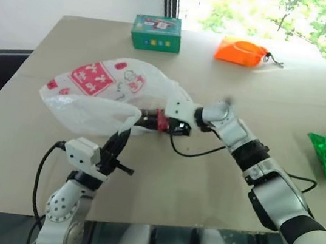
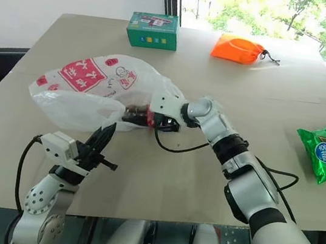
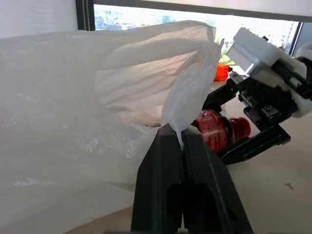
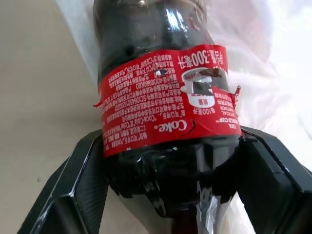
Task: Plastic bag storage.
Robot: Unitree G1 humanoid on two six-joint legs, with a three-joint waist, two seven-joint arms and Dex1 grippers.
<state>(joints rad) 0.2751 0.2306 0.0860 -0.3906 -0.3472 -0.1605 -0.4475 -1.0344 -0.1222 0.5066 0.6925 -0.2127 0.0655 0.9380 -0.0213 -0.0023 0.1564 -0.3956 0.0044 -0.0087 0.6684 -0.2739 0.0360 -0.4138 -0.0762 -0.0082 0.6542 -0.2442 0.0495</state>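
Here we hold the plastic bag (image 1: pixel 102 97) on the table (image 1: pixel 226 107), our left gripper (image 1: pixel 118 142) pinched fully shut on a twisted handle at the bag's near edge, keeping its mouth lifted. Our right gripper (image 2: pixel 145 117) clamps a cola bottle (image 4: pixel 165 102) between widely spread fingers, right at that mouth. The bottle's long axis lies roughly level, pointing into the bag, which sits directly beyond it. So we judge the right arm the one to push inward while the left holds.

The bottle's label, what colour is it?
Red with white writing, wrapped around the dark bottle. The right wrist view shows it best.
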